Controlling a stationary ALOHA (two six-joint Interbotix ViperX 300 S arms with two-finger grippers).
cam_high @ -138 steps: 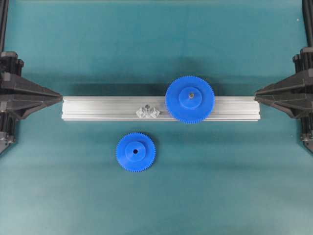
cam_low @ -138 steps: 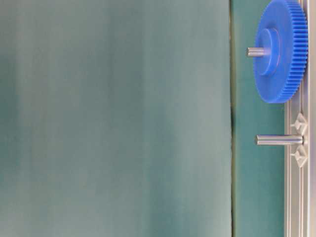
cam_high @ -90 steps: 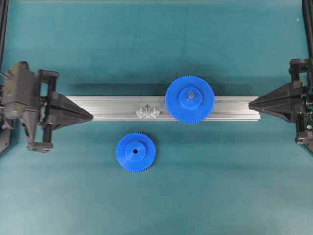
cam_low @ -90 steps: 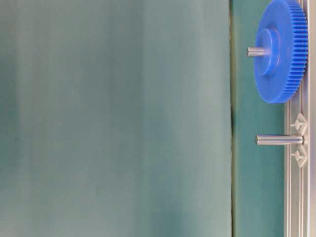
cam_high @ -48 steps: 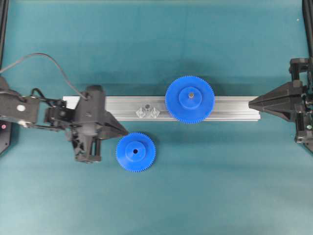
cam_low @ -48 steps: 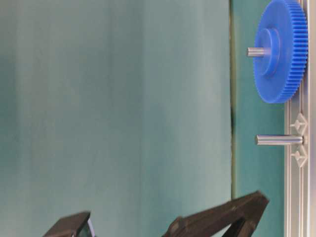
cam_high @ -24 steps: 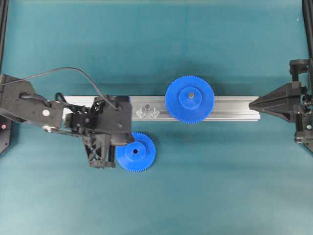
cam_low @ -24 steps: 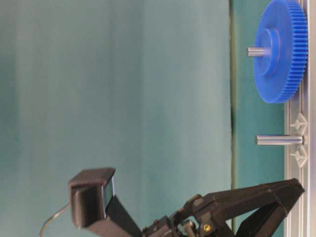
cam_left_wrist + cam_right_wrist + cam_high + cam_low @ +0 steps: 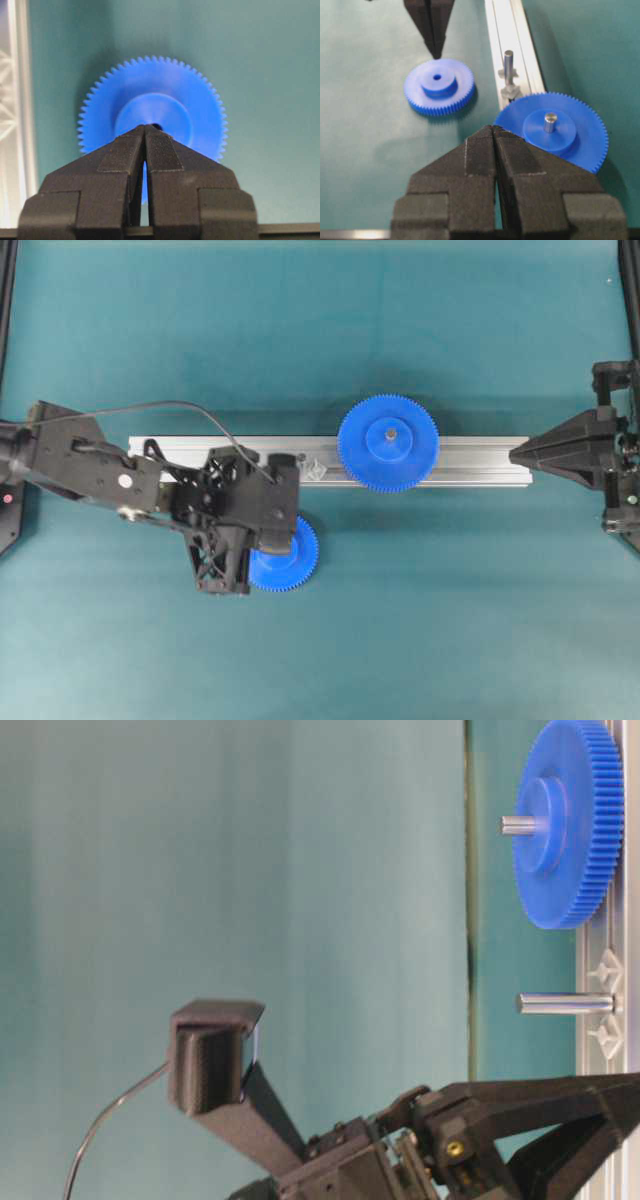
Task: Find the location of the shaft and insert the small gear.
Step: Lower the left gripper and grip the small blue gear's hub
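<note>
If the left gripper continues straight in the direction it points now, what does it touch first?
Probably the small gear. The shut left gripper aims its tips at the raised hub near the centre hole; in the right wrist view they hang above the gear's far edge, so the gap is unclear.

The small gear (image 9: 439, 86) looks like bright blue plastic, smooth with a soft sheen on hub and teeth, as does the larger blue gear (image 9: 555, 131). The shaft (image 9: 508, 64) is bare grey metal, polished, on a shiny clear-silver base. The rail (image 9: 200, 452) is ribbed, satin aluminium. The table cover (image 9: 400, 640) is matt teal. Both grippers' fingers (image 9: 160, 150) look matt black, finely textured
</note>
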